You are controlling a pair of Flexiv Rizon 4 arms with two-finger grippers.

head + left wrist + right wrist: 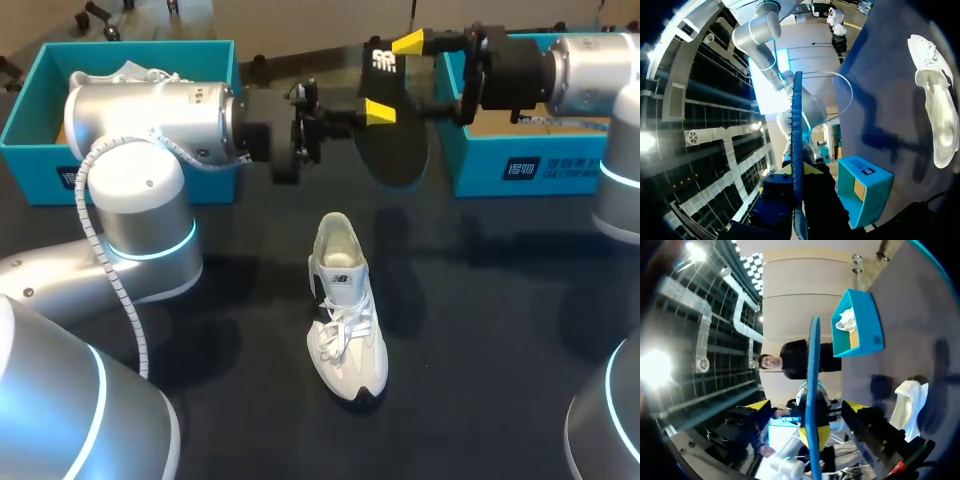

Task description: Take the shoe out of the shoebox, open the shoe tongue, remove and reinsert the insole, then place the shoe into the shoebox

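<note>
My left hand (378, 112) grasps the dark insole (392, 150) above the far tabletop (480, 330), and my right hand (806, 406), released, straddles it.

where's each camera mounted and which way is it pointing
Head: fixed above and behind, looking down on the table; left gripper and right gripper at the insole.
Left wrist: on the left arm, looking along its gripper, shut on the insole, toward the right arm.
Right wrist: on the right arm, looking along its open gripper toward the left arm.
Shared: all show the insole, edge-on in both wrist views.
</note>
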